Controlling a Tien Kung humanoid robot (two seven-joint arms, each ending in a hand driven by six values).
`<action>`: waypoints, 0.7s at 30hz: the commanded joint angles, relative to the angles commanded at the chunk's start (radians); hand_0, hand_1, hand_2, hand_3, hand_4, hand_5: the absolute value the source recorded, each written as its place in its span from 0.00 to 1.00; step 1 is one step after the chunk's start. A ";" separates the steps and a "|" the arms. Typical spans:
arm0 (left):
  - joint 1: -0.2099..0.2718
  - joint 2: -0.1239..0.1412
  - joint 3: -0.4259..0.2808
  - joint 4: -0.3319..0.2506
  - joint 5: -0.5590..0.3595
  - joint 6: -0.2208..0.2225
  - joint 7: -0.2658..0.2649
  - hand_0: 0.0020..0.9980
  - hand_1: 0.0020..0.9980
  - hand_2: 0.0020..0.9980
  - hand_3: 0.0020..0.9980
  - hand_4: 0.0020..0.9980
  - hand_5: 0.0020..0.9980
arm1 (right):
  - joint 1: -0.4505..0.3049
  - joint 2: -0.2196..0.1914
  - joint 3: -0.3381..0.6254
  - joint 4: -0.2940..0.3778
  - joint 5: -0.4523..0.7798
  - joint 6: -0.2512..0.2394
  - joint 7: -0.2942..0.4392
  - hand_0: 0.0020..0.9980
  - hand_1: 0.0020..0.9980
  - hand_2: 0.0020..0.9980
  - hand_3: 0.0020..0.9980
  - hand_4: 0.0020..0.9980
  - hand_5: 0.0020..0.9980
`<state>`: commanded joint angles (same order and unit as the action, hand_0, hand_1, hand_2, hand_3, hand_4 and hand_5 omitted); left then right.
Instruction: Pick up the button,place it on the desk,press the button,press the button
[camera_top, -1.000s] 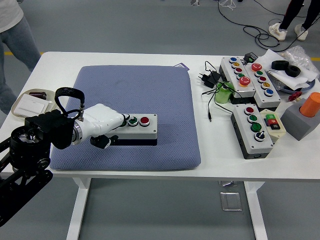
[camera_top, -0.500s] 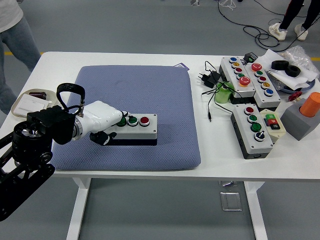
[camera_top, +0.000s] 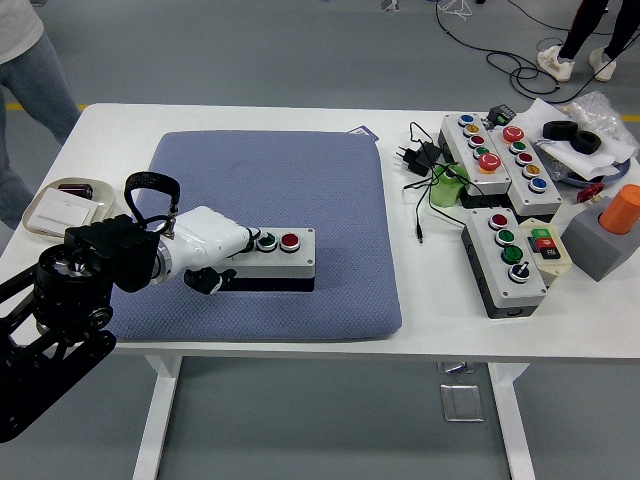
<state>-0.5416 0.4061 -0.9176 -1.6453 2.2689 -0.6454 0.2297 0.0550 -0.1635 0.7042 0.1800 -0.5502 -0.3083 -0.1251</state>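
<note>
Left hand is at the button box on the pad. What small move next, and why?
Probably press straight down. The left hand already covers the left end of the button box on the blue pad, beside the green button; whether a button is already depressed is hidden, so go gently.

The grey button box (camera_top: 272, 254) lies flat on the blue pad (camera_top: 300, 180), long side across, showing a green and a red button; my left robot hand (camera_top: 213, 243) covers its left end.
</note>
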 joint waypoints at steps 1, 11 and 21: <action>-0.001 0.000 0.002 0.006 0.000 0.000 0.001 0.09 0.03 0.05 0.91 0.51 0.00 | 0.000 0.000 0.000 0.000 0.000 0.000 0.000 0.63 0.48 0.53 0.58 0.26 0.01; 0.002 0.003 -0.003 -0.001 0.000 0.000 0.009 0.09 0.03 0.06 0.90 0.53 0.00 | 0.000 0.000 -0.002 0.000 0.001 0.000 0.000 0.63 0.48 0.53 0.58 0.26 0.01; -0.005 -0.004 -0.032 -0.059 0.000 0.000 0.011 0.09 0.03 0.05 0.91 0.51 0.00 | 0.000 0.000 -0.004 0.000 0.003 0.001 0.000 0.63 0.48 0.53 0.58 0.26 0.01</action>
<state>-0.5462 0.4018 -0.9497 -1.7045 2.2689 -0.6454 0.2411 0.0550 -0.1638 0.7003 0.1800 -0.5476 -0.3072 -0.1255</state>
